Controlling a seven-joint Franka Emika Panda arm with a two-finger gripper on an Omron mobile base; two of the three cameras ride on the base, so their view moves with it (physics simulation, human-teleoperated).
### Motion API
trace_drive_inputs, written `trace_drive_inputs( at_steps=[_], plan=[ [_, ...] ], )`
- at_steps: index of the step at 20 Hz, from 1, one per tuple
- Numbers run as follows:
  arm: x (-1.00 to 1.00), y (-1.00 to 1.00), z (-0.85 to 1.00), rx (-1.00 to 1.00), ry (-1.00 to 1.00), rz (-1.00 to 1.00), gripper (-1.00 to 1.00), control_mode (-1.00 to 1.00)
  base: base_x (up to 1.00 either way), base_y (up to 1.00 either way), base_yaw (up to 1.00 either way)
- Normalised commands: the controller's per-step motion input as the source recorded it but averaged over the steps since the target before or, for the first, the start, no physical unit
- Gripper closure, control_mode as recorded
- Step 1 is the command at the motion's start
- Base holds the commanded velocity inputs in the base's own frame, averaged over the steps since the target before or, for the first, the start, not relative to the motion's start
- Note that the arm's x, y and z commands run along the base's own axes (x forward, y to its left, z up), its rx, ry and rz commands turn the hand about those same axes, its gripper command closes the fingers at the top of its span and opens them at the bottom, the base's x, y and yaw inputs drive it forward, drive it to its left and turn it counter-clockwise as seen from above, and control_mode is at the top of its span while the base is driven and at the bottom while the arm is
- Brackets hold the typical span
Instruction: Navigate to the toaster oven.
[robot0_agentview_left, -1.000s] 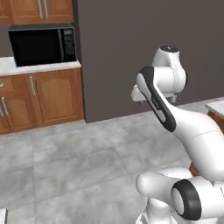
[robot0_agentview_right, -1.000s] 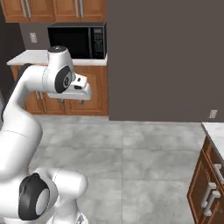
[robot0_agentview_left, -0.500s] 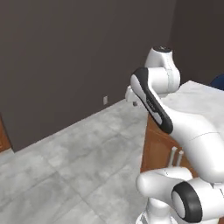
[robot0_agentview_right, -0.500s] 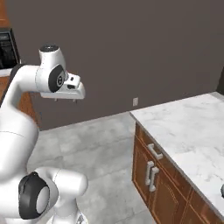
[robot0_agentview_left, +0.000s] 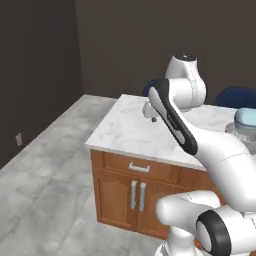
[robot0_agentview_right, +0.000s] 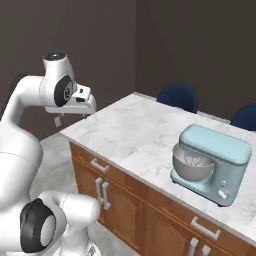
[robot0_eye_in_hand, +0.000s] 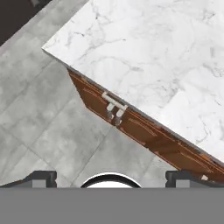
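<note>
The robot faced a marble-topped table (robot0_agentview_right: 135, 130) on wooden cabinets (robot0_agentview_left: 127, 192), which filled the middle of both base views. A pale blue stand mixer (robot0_agentview_right: 210, 162) sat at the right of the right base view, blue chairs (robot0_agentview_right: 178, 96) behind. The jaws were spread wide above the floor, short of the table. I saw no toaster oven from there.
</note>
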Motion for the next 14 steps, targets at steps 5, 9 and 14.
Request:
trace_drive_inputs(
  at_steps=[5, 9, 14],
  plan=[
    [0.00, 0.00, 0.00, 0.00, 0.00, 0.00, -1.00, 1.00, 0.49, -0.40, -0.80],
    [0.00, 0.00, 0.00, 0.00, 0.00, 0.00, -1.00, 1.00, 0.41, -0.46, -0.82],
    [0.00, 0.00, 0.00, 0.00, 0.00, 0.00, -1.00, 1.00, 0.34, -0.49, -0.84]
  ],
)
